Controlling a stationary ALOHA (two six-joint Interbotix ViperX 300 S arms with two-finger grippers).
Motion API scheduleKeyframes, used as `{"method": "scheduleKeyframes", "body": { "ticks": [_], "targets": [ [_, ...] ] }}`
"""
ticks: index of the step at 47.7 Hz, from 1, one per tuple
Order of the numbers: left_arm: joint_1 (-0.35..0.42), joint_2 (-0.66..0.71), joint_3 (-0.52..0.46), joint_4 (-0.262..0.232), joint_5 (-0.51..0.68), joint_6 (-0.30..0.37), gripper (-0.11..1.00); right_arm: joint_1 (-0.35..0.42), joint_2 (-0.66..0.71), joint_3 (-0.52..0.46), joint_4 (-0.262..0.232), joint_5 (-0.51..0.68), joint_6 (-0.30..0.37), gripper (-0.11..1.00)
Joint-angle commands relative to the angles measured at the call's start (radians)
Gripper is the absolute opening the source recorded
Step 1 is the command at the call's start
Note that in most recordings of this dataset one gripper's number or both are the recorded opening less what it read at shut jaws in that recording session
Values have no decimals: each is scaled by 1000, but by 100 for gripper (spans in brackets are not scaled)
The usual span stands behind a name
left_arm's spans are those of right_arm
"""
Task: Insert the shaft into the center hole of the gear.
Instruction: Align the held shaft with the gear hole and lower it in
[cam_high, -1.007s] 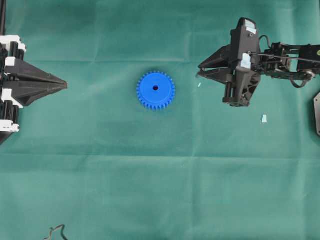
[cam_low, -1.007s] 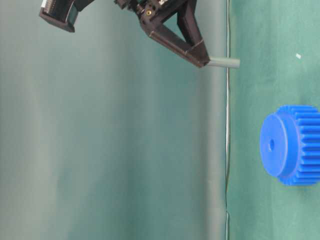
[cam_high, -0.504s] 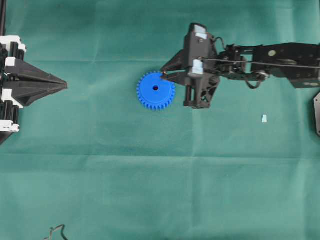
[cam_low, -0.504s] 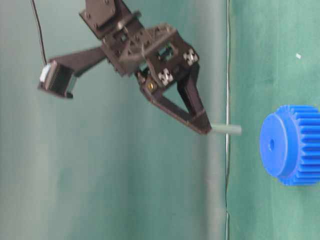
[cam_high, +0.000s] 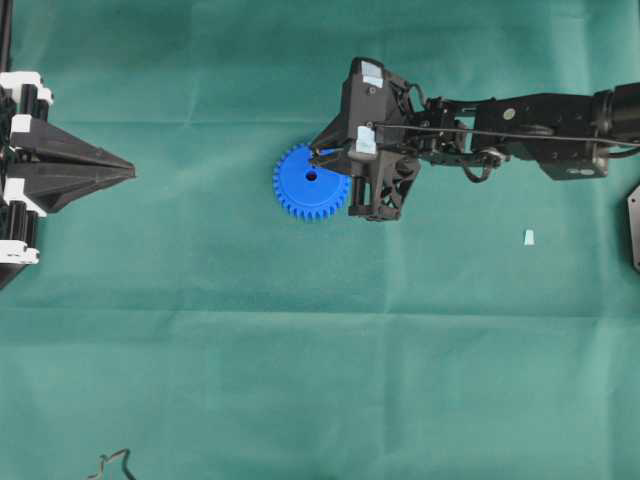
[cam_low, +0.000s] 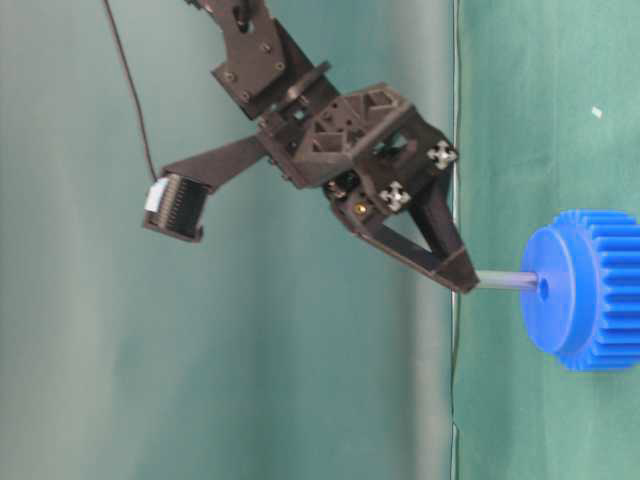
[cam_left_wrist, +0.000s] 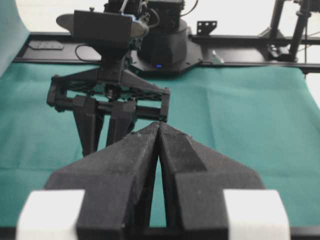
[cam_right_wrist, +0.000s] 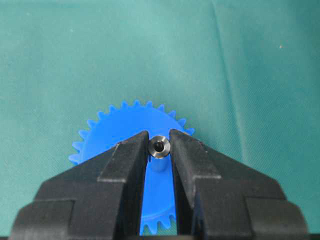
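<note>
Overhead: shaft (cam_low: 505, 281) touches gear (cam_high: 305, 185) hub, right end effector (cam_high: 316, 156) gripping.

right end effector (cam_high: 316, 158) moved over gear (cam_high: 300, 190), shaft (cam_low: 507, 281) lowered

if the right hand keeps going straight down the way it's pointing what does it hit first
Probably the blue gear: the right hand holds the pin aimed at the gear's flat face, with the tip at or just above the center hole. Whether it lines up exactly I cannot tell.
</note>
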Motion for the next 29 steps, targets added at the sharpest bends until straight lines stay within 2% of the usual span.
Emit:
{"method": "scheduleKeyframes", "body": {
  "ticks": [1, 29],
  "targets": [
    [-2, 8, -26, 2, -5, 0, 0, 3, -3, -28, 9, -14, 0, 17],
    [-3, 8, -26, 2, -5, -2, 0, 29, -3, -35, 21, -23, 2, 16]
  ]
}}
